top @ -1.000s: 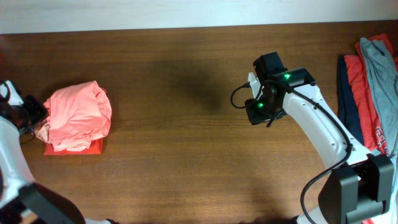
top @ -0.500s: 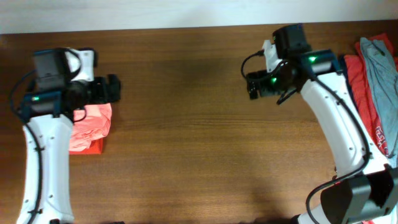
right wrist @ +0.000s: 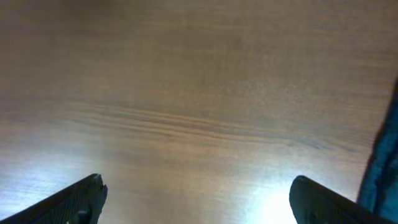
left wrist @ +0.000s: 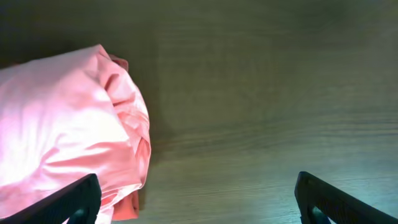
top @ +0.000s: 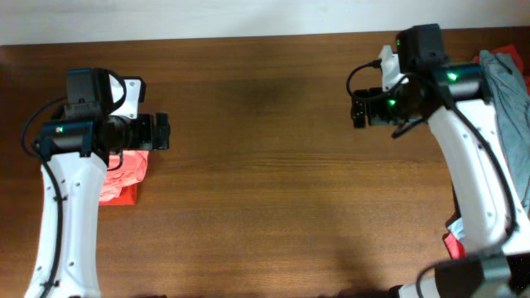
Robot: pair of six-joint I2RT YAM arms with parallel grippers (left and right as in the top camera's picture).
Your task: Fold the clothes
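Observation:
A folded salmon-pink shirt (left wrist: 68,124) lies on a red folded one (left wrist: 127,208) at the table's left. From overhead, my left arm covers much of the pink shirt (top: 128,165). My left gripper (top: 161,132) hangs above the bundle's right edge, open and empty. In the left wrist view the left gripper (left wrist: 199,205) has its left finger over the pink cloth and its right over bare wood. My right gripper (top: 358,110) is open and empty above bare table at the far right, as the right wrist view of that gripper (right wrist: 199,202) confirms.
More clothes lie at the table's right edge, a grey-blue shirt (top: 507,83) on top, mostly hidden by my right arm. A dark blue cloth edge (right wrist: 384,168) shows at the right of the right wrist view. Brown wooden table (top: 257,165) spans between the arms.
Both grippers have opened wide. The left arm swung in from the left edge over the pink bundle. The right gripper moved farther back and to the right.

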